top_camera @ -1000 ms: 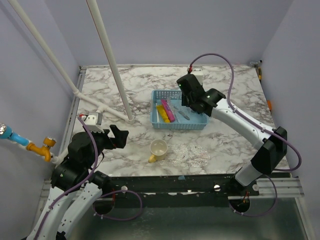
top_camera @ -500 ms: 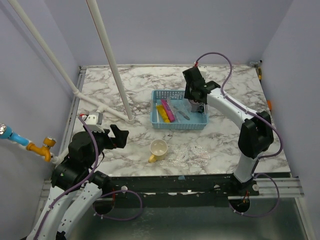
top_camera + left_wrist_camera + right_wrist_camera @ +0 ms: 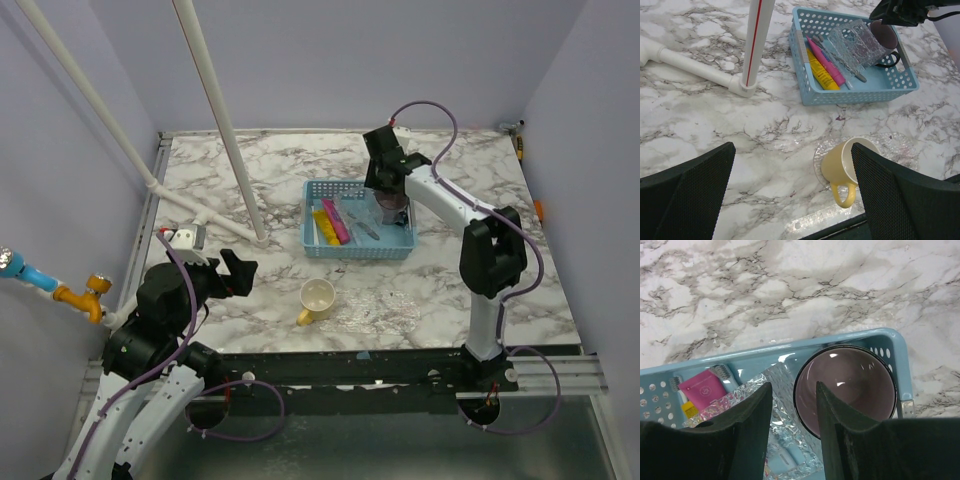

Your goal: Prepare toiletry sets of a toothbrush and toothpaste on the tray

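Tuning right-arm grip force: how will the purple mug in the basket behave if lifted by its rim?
The purple mug looks rigid, so the rim should not flex. Its glossy wall may slip in the right gripper. Crowded against the basket wall and clear tumbler, it may snag.

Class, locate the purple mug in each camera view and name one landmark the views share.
Top external: purple mug, upper centre, at the blue basket's right end.
Left wrist: mug top right, same basket end.
Right wrist: mug lower centre-right, seen from above.
Shared landmark: the blue basket.
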Tool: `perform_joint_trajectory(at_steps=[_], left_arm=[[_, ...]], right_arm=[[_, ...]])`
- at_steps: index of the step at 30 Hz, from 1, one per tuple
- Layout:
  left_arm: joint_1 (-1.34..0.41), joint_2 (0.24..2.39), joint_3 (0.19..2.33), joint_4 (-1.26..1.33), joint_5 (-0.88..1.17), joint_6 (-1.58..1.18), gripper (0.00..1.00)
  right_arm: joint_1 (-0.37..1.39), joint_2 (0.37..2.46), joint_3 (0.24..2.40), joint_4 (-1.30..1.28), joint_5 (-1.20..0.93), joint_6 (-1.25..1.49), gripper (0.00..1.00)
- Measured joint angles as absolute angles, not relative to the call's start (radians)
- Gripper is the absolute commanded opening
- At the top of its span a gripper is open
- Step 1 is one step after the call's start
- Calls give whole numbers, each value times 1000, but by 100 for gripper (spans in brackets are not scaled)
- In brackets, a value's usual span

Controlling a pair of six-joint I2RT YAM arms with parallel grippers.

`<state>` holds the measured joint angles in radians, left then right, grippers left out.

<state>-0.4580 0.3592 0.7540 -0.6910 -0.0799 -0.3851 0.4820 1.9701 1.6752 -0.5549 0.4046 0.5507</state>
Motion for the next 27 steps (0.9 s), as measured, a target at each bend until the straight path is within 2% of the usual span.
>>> perform_joint_trajectory(at_steps=[11,27], left_arm=[[-458,366,754,-691,-80,-385,99],[-453,369,754,-691,-80,-385,99]], right_arm=[[451,2016,1684,-551,401,573,42],[450,2054,1684,-538,351,583,35]])
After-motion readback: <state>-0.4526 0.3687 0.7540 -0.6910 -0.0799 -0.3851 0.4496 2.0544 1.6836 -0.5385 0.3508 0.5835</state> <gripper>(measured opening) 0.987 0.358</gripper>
